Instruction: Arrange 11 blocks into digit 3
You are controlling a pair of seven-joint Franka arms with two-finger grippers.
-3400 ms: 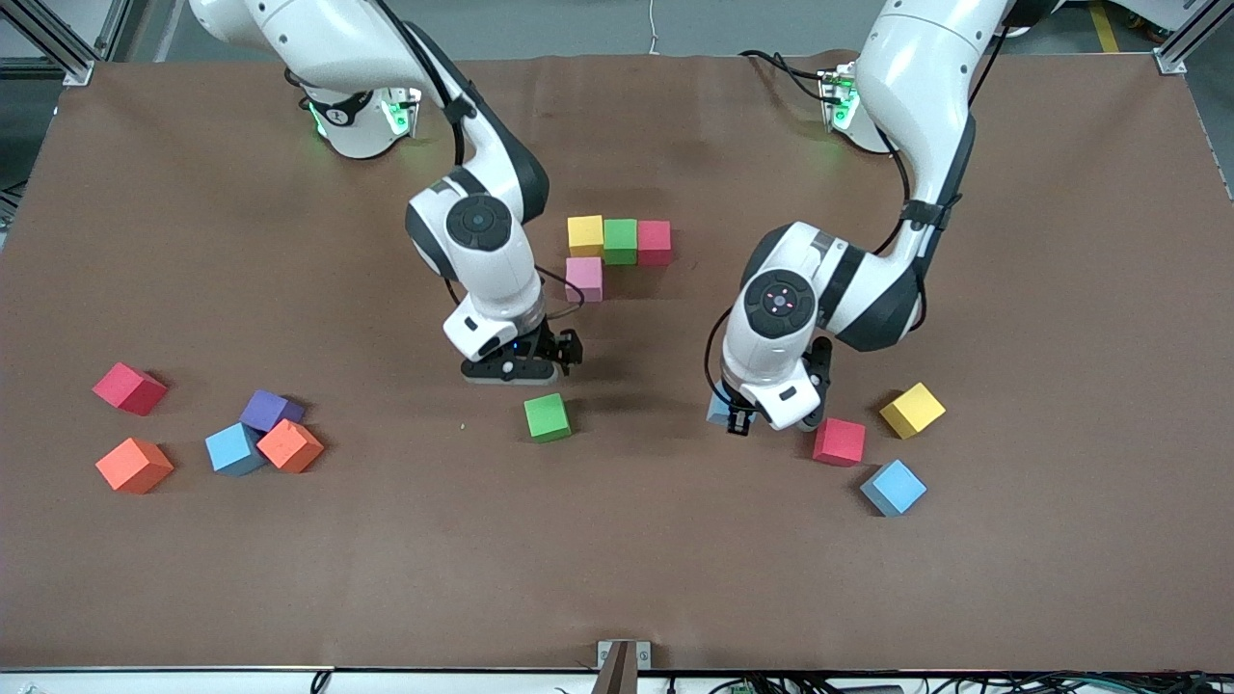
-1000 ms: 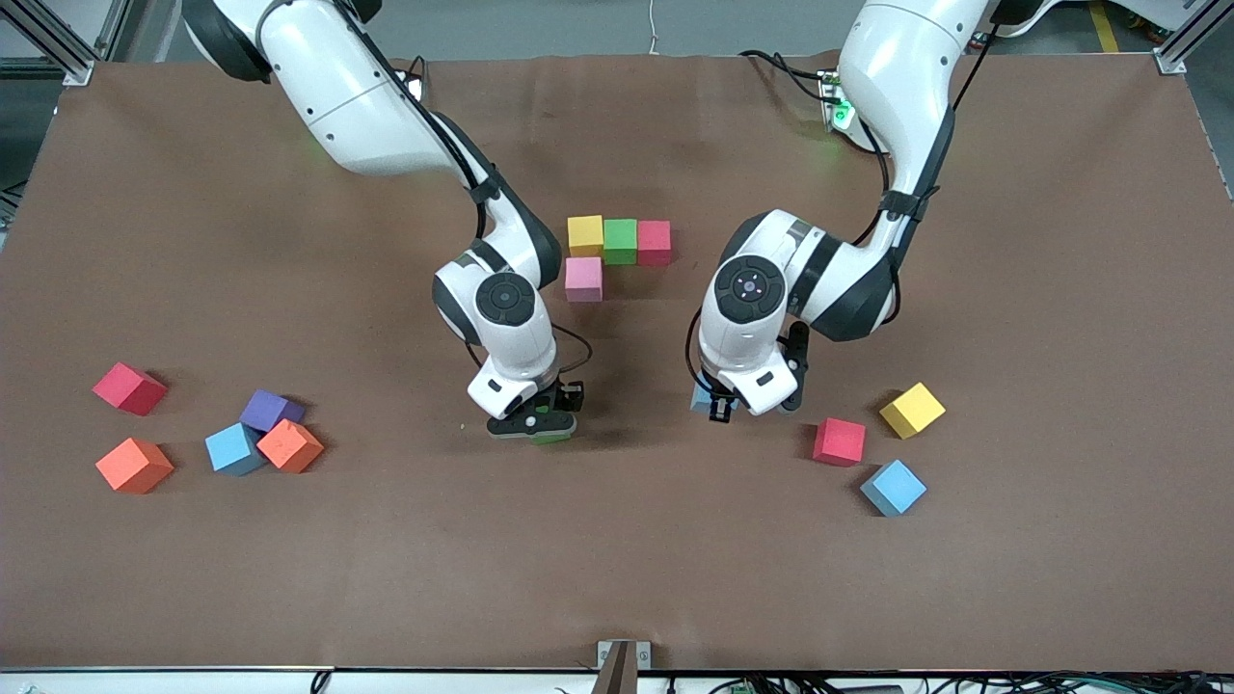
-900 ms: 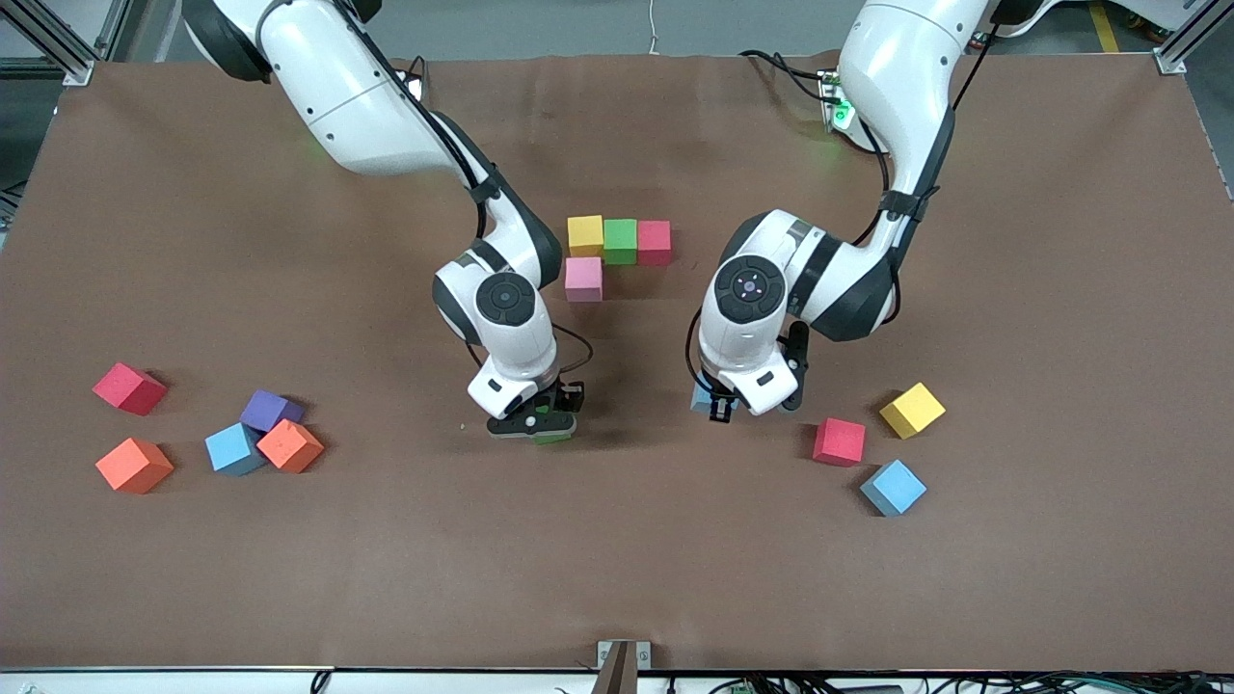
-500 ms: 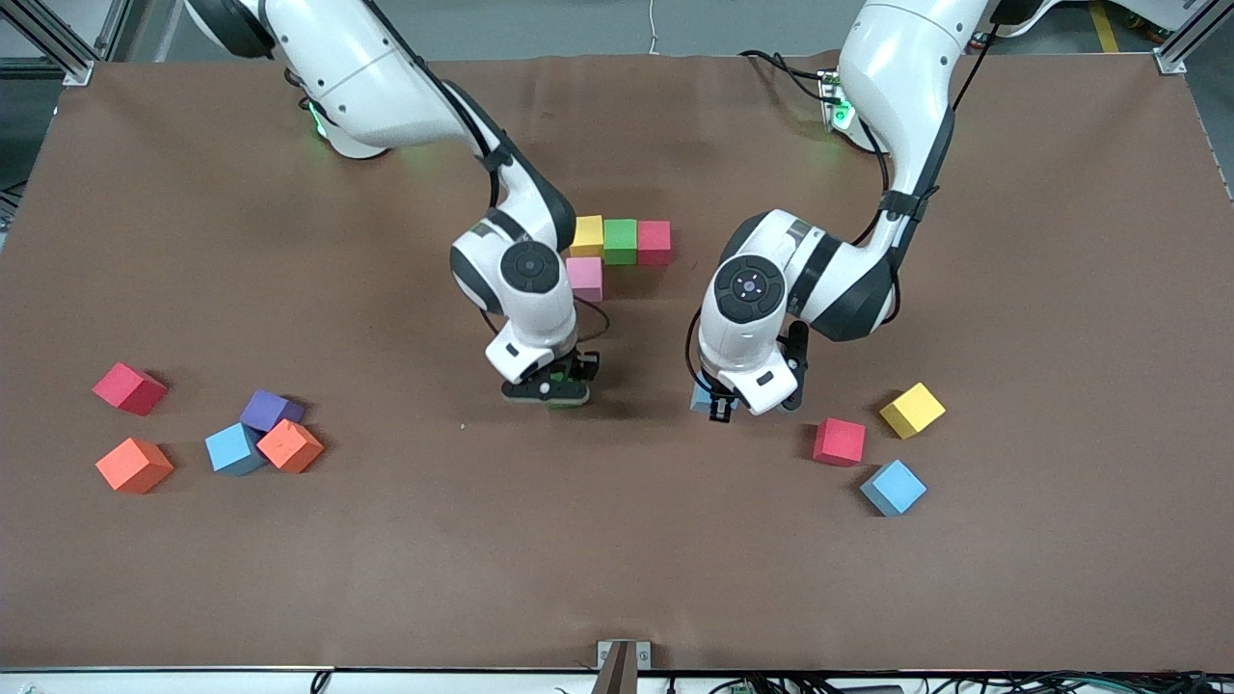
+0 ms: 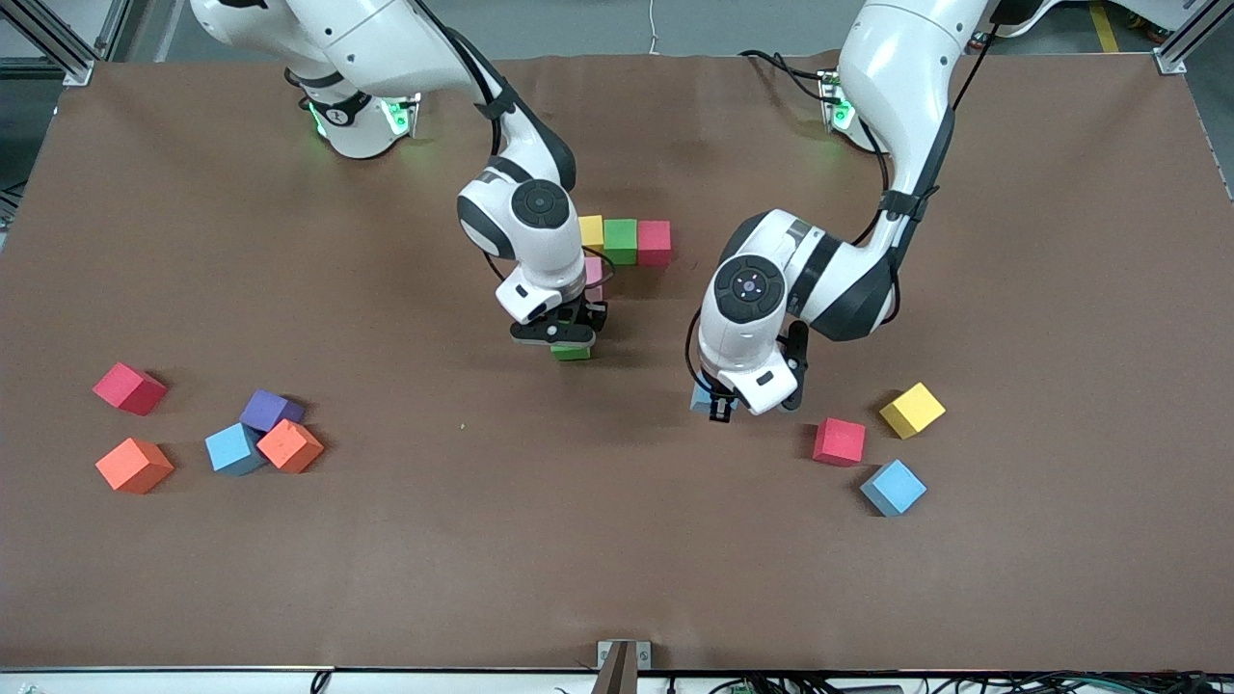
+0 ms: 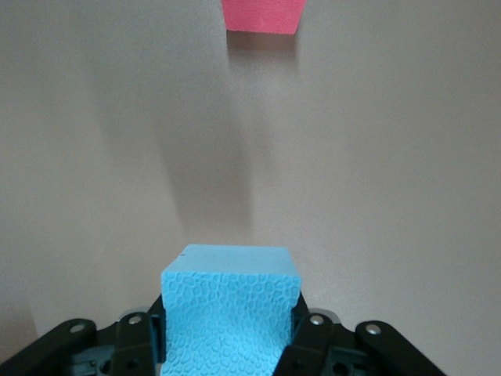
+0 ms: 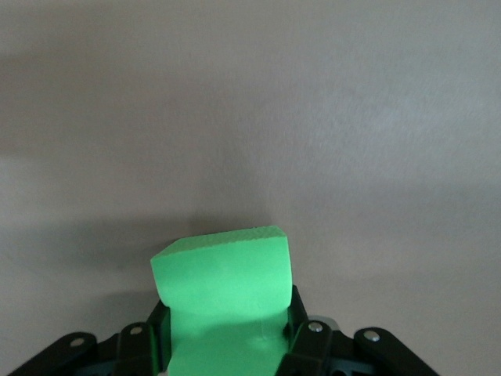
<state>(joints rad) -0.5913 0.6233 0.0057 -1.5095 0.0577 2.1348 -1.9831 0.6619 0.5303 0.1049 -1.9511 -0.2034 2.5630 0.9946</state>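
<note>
Now, nearest the front cam, the loose blocks haven't moved: a blue block point(image 5: 893, 487), a red block point(image 5: 839, 441) and a yellow block point(image 5: 911, 410) toward my left arm's end; two orange ones, a blue, a purple block point(image 5: 270, 410) and a red toward my right arm's end.

What changed: my right gripper point(image 5: 569, 339) went down on the green block point(image 5: 571, 352), picked it up and carried it up the table. It's clamped on it now, over the bare mat just by the pink block point(image 5: 594, 276). My left gripper point(image 5: 718, 403) stays squeezed on its own blue block point(image 5: 702, 399) and waits, approx. where it was.

So the digit 3 point(image 5: 625, 246) has only 4 cubes down: yellow, green, red in a bar, pink under the yellow end. I think the green goes under the pink next, starting the middle bar. Lots left.

Wrist cams help: the right one shows the green block point(image 7: 223, 301) snug between my fingers point(image 7: 309, 345); the front cam hides most of it. The left one shows the blue block point(image 6: 231, 309) held the same way, w/ a red cube point(image 6: 262, 16) ahead.
</note>
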